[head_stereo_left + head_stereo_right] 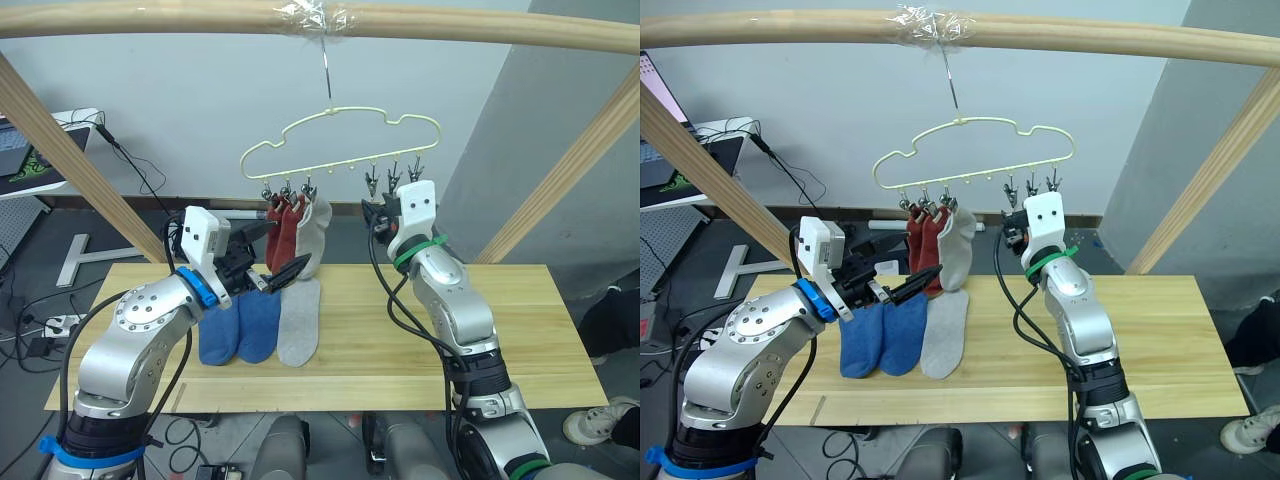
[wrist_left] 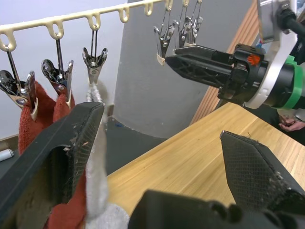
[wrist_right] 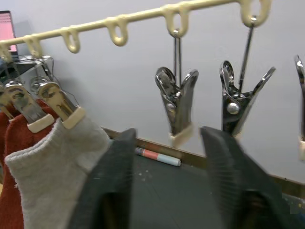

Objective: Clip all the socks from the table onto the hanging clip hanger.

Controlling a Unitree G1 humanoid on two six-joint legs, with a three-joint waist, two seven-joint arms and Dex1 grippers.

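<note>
The pale-yellow clip hanger [image 1: 352, 163] hangs by its hook above the table [image 1: 500, 330]. Its left clips hold two rust-red socks [image 1: 283, 235] and one light grey sock [image 1: 316, 232]. Three free clips [image 1: 393, 180] hang on its right side. Flat on the table lie two blue socks [image 1: 240, 328] and a light grey sock [image 1: 298, 322]. My left gripper [image 1: 270, 272] is open and holds nothing, just below and in front of the hanging socks. My right gripper [image 3: 171, 186] is open and raised under a free clip [image 3: 177, 109], with nothing held.
A thick wooden pole [image 1: 300, 20] carries the hanger, with slanted wooden struts at the left [image 1: 60, 150] and right [image 1: 570, 170]. A desk with a screen [image 1: 30, 150] stands behind on the left. A person's shoe [image 1: 590, 422] is beside the table's right end.
</note>
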